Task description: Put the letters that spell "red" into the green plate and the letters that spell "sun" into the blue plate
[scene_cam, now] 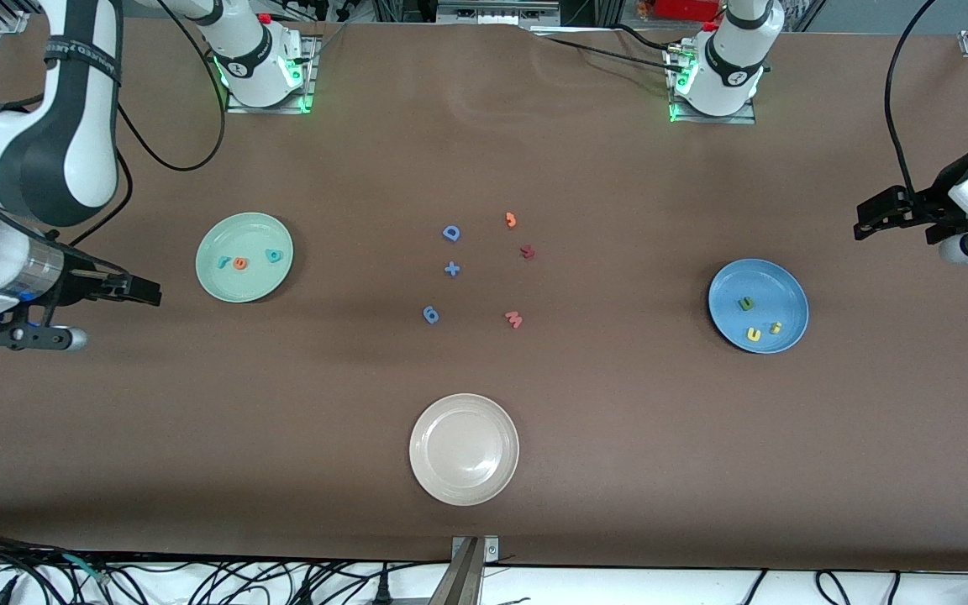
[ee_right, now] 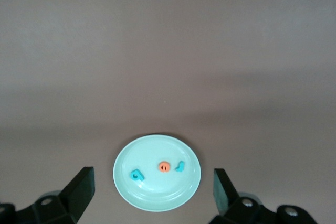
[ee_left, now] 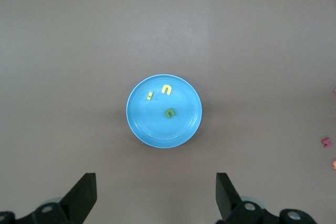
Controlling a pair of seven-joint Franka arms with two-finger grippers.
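The green plate [scene_cam: 232,235] [ee_right: 126,182] holds a teal "r" [scene_cam: 223,261] [ee_right: 180,167], an orange "e" [scene_cam: 240,263] [ee_right: 164,167] and a teal "d" [scene_cam: 275,255] [ee_right: 137,174]. The blue plate [scene_cam: 778,286] [ee_left: 137,124] holds a green "n" [scene_cam: 746,303] [ee_left: 170,113], a yellow "u" [scene_cam: 754,334] [ee_left: 167,89] and a yellow "i" [scene_cam: 775,328] [ee_left: 150,96]. My right gripper [scene_cam: 144,291] [ee_right: 153,187] hangs open and empty over the table beside the green plate, toward the right arm's end. My left gripper [scene_cam: 866,220] [ee_left: 156,195] hangs open and empty over the table beside the blue plate, toward the left arm's end.
Loose letters lie mid-table: a blue "D" [scene_cam: 450,233], orange "3" [scene_cam: 511,220], dark red piece [scene_cam: 527,251], blue plus [scene_cam: 451,269], blue "6" [scene_cam: 430,314] and red "W" [scene_cam: 514,319]. A cream-white plate [scene_cam: 464,460] sits nearer the front camera.
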